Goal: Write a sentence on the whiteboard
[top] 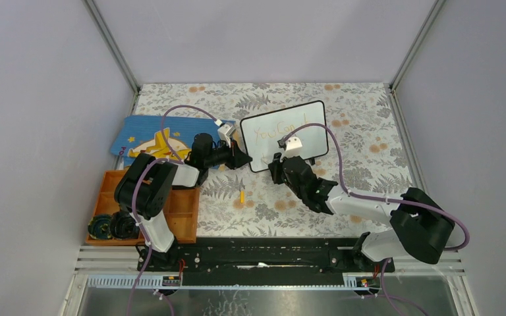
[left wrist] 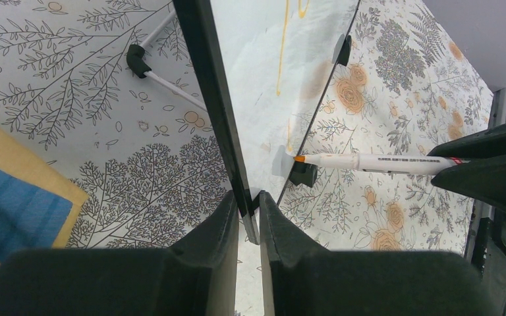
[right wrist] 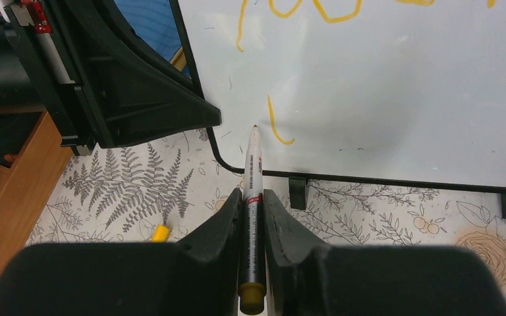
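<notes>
- While the right gripper [right wrist: 253,197] sits at the bottom middle of its wrist view, we see its jaws narrow and closed on a white marker [right wrist: 253,155], with the yellow end nearest the camera and the tip pointing up the frame.
- We see the tip meet the whiteboard [right wrist: 382,85] near its lower-left corner, just left of a short curved orange stroke [right wrist: 278,130]. The sentence [right wrist: 329,12] runs along the top edge of that view, cut off.
- At the bottom middle of its own view, the left gripper [left wrist: 249,205] is narrow too, pinching the board's black frame.
- Only the left wrist view gives us the board edge-on, with the marker coming in from the right and its tip touching its own reflection.
- Only the top view lets us read "You Can". There the board stands at centre frame between the arms. A blue book [top: 145,135] lies to its left, an orange tray [top: 183,212] sits at lower left, and a yellow cap [top: 242,196] lies below the board.
</notes>
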Robot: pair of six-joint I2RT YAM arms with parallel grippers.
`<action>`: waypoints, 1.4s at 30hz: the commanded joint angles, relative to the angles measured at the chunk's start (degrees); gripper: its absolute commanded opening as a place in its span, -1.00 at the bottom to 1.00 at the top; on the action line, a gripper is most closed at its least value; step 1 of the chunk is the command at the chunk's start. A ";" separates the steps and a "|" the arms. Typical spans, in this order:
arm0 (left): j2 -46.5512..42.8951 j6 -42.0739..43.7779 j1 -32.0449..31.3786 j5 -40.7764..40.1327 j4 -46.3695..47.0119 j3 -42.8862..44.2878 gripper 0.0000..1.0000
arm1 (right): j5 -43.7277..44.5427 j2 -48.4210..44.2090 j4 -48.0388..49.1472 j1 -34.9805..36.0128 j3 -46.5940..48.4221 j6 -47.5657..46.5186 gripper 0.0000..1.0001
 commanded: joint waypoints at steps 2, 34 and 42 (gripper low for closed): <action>-0.34 2.86 -0.35 -2.06 -2.85 0.64 -0.60 | 1.16 0.68 2.69 0.04 3.27 0.10 -1.00; -0.40 3.04 -0.43 -2.19 -3.19 0.69 -0.60 | 7.22 -1.75 0.52 -0.05 0.42 1.32 -1.00; -0.65 3.11 -0.39 -2.28 -3.08 0.63 -0.60 | 6.08 -6.10 1.79 -0.09 -0.56 0.41 -1.00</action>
